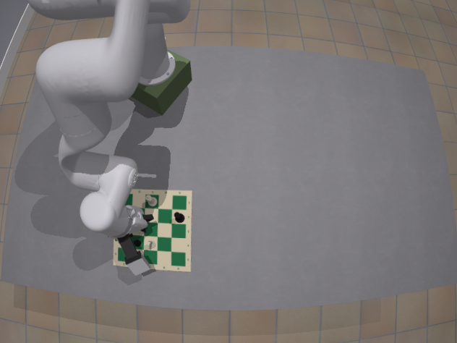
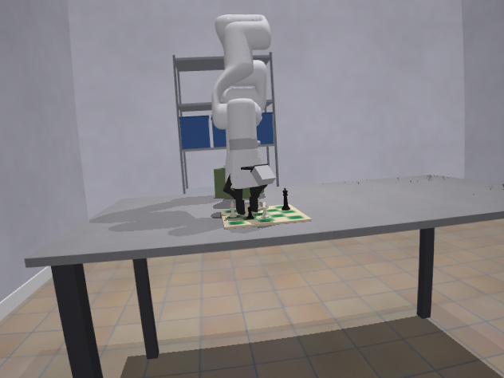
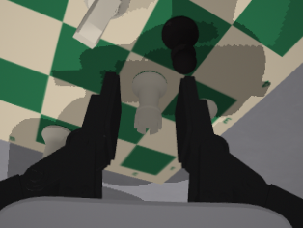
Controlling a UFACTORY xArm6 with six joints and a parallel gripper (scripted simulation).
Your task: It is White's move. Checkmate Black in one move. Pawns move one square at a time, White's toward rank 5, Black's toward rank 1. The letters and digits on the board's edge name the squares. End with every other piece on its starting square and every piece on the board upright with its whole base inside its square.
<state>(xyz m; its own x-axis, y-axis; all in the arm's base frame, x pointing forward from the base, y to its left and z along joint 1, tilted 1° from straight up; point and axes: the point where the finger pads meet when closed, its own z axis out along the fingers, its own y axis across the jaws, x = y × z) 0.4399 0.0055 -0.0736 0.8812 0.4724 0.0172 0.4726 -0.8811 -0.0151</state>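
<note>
A small green and cream chessboard [image 1: 152, 230] lies on the grey table. My gripper [image 3: 149, 93] hangs low over the board's left part, with its fingers part open. A white rook [image 3: 148, 100] stands between the fingers with a gap on each side, and they do not touch it. A black pawn [image 3: 179, 40] stands just beyond the fingertips. A taller white piece [image 3: 103, 4] stands further on, and another white piece [image 3: 54, 136] shows at the left near the board's edge. The black king [image 1: 178, 217] stands apart on the board's right side and also shows in the side view [image 2: 285, 199].
A white piece [image 1: 150, 200] stands at the board's far edge, close to the arm's wrist. The arm's green base block [image 1: 162, 86] sits at the table's back left. A metal shelf [image 2: 223, 122] stands behind the table.
</note>
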